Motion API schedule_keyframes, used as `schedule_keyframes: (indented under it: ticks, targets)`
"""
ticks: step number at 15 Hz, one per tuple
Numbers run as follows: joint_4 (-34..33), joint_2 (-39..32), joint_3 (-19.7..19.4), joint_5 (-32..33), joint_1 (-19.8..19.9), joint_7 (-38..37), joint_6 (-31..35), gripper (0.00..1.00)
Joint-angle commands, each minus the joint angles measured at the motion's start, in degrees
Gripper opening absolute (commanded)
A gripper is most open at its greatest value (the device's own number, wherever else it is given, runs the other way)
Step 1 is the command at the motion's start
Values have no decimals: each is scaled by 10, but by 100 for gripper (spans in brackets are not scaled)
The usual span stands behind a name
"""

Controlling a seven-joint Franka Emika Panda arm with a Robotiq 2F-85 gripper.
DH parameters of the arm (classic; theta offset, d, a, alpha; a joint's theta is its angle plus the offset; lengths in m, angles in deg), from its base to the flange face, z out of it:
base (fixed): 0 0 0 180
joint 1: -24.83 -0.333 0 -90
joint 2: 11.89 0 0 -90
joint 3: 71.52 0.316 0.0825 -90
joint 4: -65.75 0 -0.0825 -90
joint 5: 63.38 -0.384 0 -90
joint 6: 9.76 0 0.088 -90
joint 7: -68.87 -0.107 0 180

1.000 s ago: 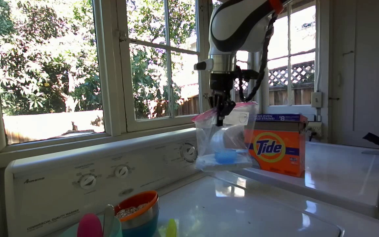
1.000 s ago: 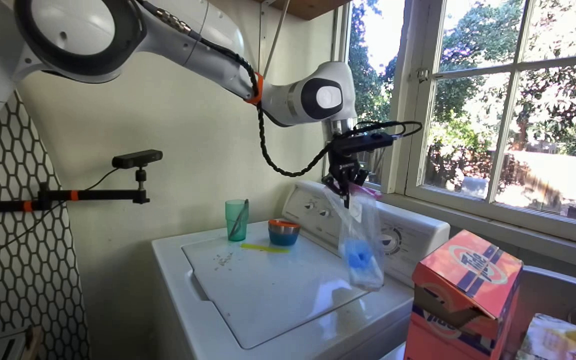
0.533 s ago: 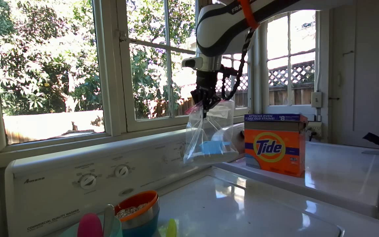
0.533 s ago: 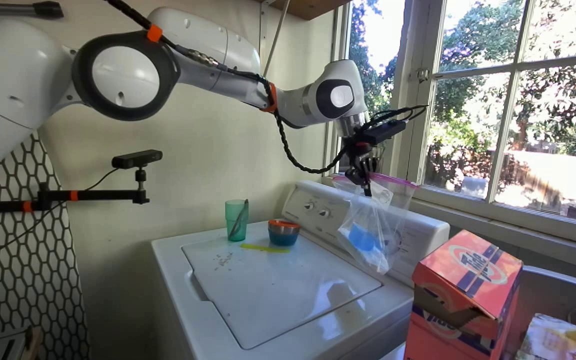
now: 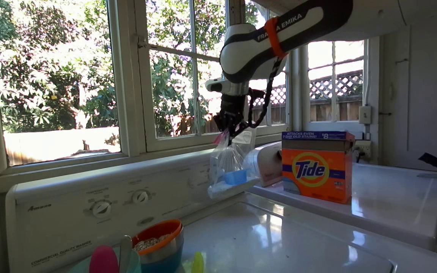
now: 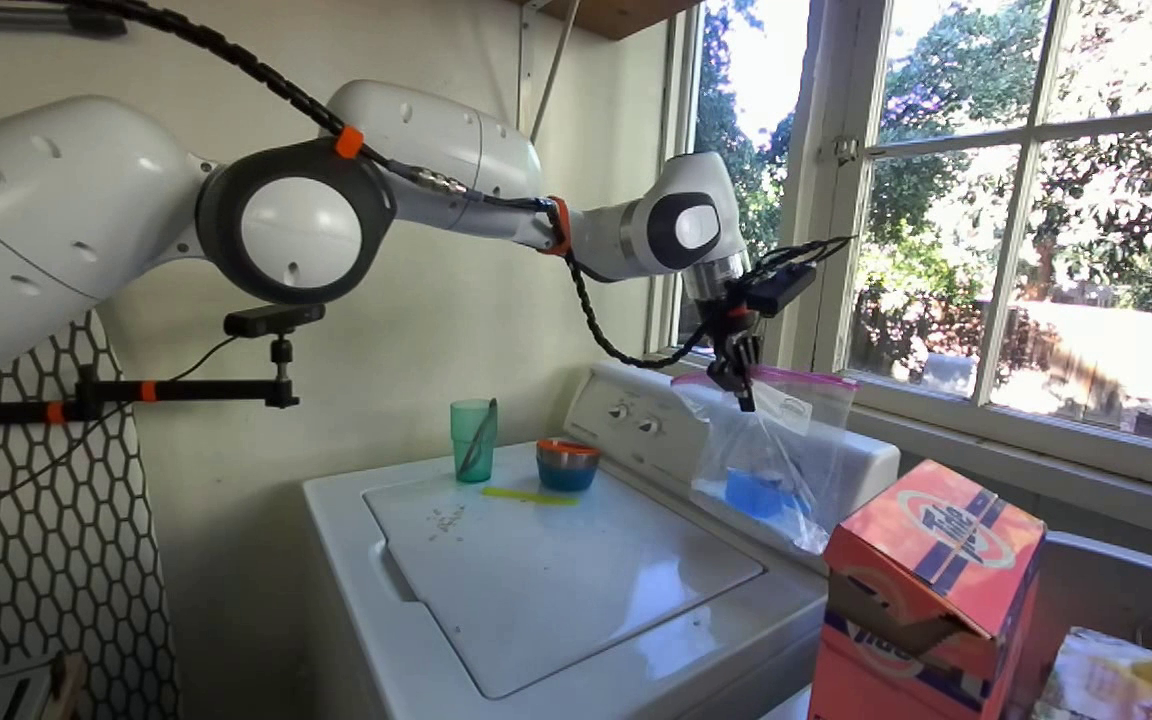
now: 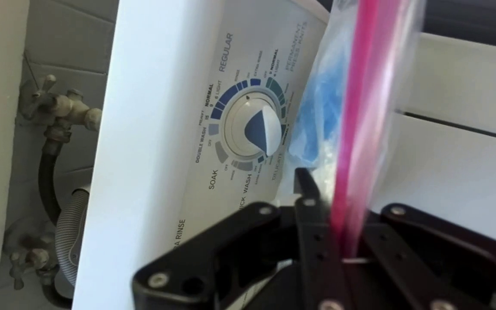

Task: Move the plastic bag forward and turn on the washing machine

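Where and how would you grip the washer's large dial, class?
Probably by the raised ridge on the large dial, pinched across both sides, coming from in front of the control panel: the ridge stands out from a round base, its blue side looking flat.

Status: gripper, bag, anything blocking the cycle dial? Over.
Gripper shut on plastic bag near its top. Bag hanging by washing machine; contact unclear. In the way: bag, across cycle dial in both exterior views.
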Motion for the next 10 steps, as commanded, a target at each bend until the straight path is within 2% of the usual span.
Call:
schedule_keyframes:
  ticks: [1, 9, 10]
  targets:
    - [-52, -38, 13, -12, 8, 41, -14, 0]
    - [-68, -72, 22, -11, 8, 74, -50, 0]
    - [-67, -70, 23, -14, 8, 77, -56, 26]
